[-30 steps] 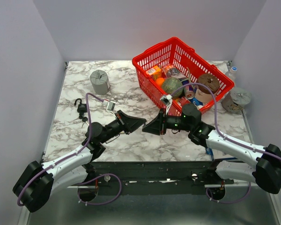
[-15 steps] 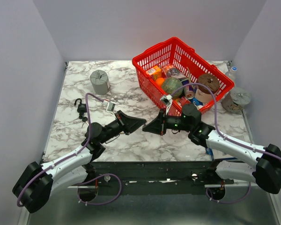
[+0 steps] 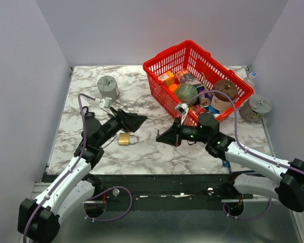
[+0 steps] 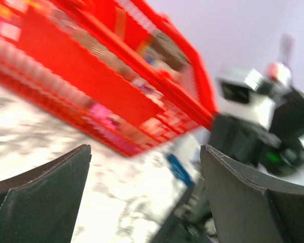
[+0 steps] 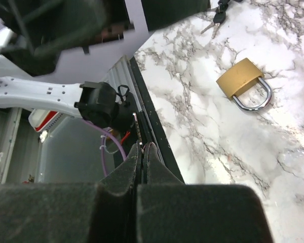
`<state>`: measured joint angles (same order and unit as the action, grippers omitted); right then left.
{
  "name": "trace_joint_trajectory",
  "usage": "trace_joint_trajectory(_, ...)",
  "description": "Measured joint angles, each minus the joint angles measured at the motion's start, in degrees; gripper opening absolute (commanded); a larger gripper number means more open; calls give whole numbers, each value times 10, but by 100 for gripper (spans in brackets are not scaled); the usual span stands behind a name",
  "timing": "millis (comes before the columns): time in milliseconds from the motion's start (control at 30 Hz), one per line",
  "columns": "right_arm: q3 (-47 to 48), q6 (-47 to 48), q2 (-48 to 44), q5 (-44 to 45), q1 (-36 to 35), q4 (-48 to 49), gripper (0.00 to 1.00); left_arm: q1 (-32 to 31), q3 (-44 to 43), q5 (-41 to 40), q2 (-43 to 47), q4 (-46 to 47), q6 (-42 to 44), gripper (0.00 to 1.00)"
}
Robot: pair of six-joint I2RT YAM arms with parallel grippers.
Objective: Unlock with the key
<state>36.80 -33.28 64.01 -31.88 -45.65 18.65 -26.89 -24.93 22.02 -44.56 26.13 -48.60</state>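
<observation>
**Legible markings: none**

You will find no text, number or brand that can be read in any of the three views. The packages [image 3: 167,77] in the red basket [image 3: 164,54] at the desk's far right carry coloured print. It is too small to read from the top camera and blurred in the left wrist camera. The brass padlock [image 5: 241,77] near the desk's front edge shows a plain face in the right wrist camera.

Robot test booth: plain grey walls [image 3: 167,25] around marble tabletop [image 3: 152,152]
</observation>
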Motion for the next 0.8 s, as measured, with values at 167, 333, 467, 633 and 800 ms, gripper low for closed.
trace_joint_trajectory(167, 0, 28, -38, 17, 0, -29, 1, 72, -104, -57, -22, -213, 76, 96)
trace_joint_trajectory(333, -16, 43, -80, 27, 0, -43, 1, 102, -116, -115, -86, -347, 112, 96)
trace_joint_trajectory(467, -37, 49, -105, 32, 0, -52, 1, 104, -80, -153, -104, -398, 115, 96)
trace_joint_trajectory(633, -47, 49, -118, 40, 0, -54, 1, 104, -17, -202, -73, -406, 98, 96)
trace_joint_trajectory(800, -47, 49, -118, 41, 0, -54, 1, 104, 40, -230, -51, -383, 81, 96)
